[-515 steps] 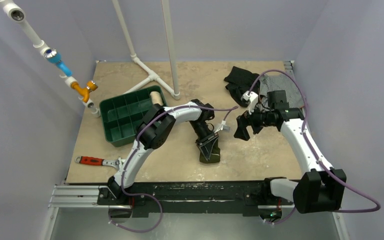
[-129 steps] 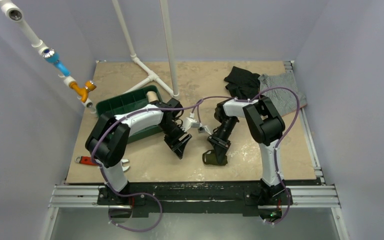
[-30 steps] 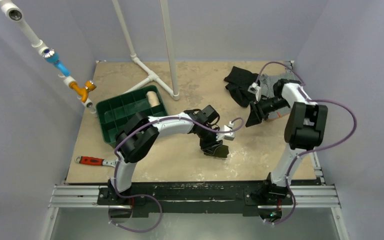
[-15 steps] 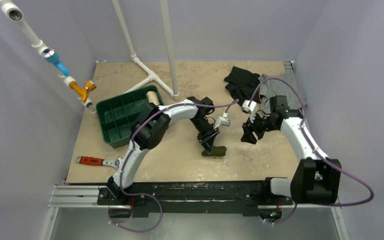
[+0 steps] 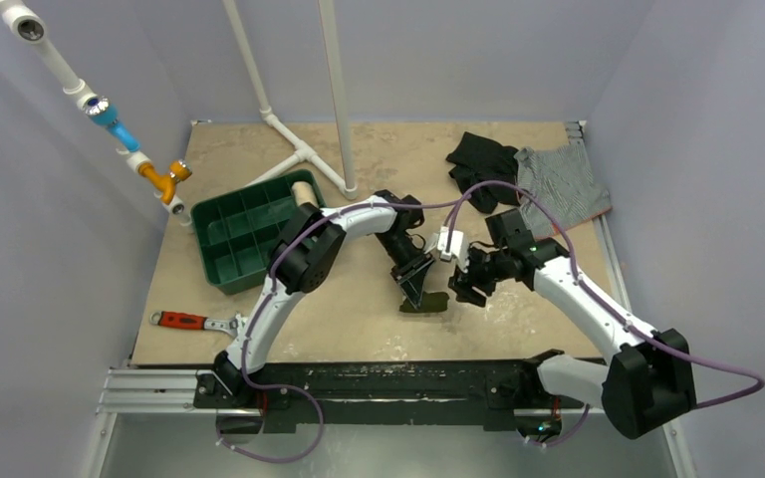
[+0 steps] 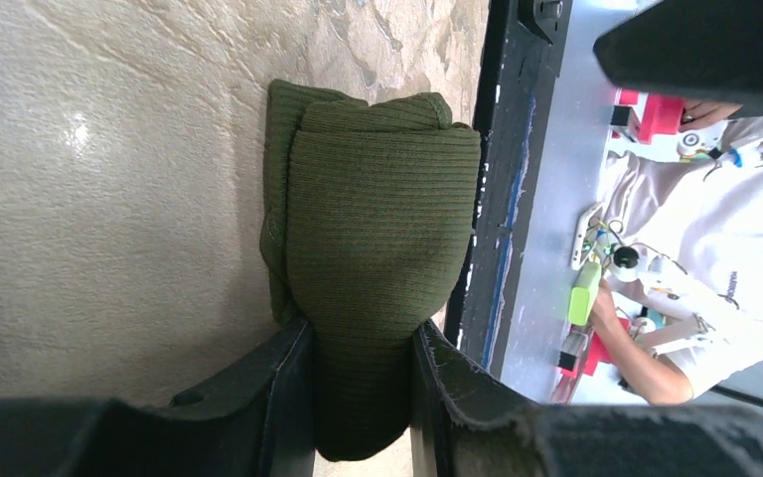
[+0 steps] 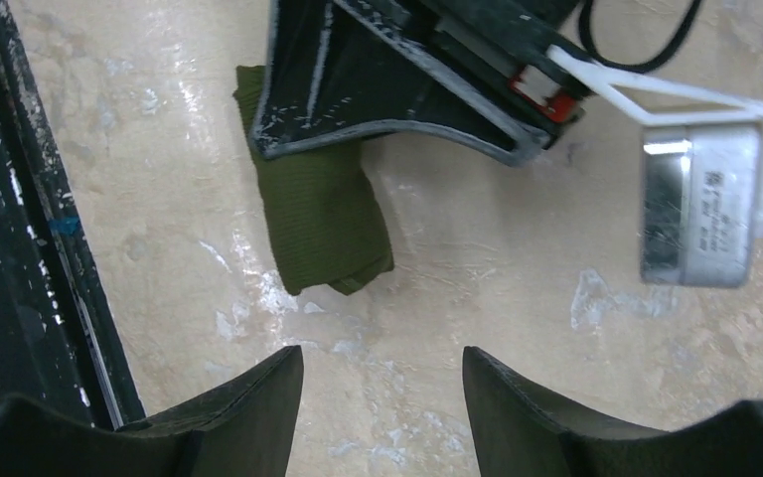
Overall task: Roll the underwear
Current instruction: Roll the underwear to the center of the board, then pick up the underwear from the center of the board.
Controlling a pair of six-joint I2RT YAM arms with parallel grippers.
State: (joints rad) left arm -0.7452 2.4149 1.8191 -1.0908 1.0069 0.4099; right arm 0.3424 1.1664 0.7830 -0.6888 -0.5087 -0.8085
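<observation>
Around the table (image 5: 408,149): a tray, a wrench, pipes and two garments.
A green tray (image 5: 234,244) with compartments stands at the left, with a cream roll (image 5: 309,194) in its far right corner. A wrench (image 5: 191,321) with a red handle lies near the front left edge. A white pipe frame (image 5: 304,152) stands at the back, and a pipe with blue and orange fittings (image 5: 110,112) hangs at the left wall. A black garment (image 5: 480,164) touches a grey striped garment (image 5: 563,184) at the far right.

A robotics lab: plain walls (image 5: 438,60) box in the tabletop (image 5: 398,149), with PVC piping (image 5: 302,151) and an aluminium rail (image 5: 149,390). Someone in white (image 6: 745,238) sits at what seems a cluttered bench (image 6: 646,199).
</observation>
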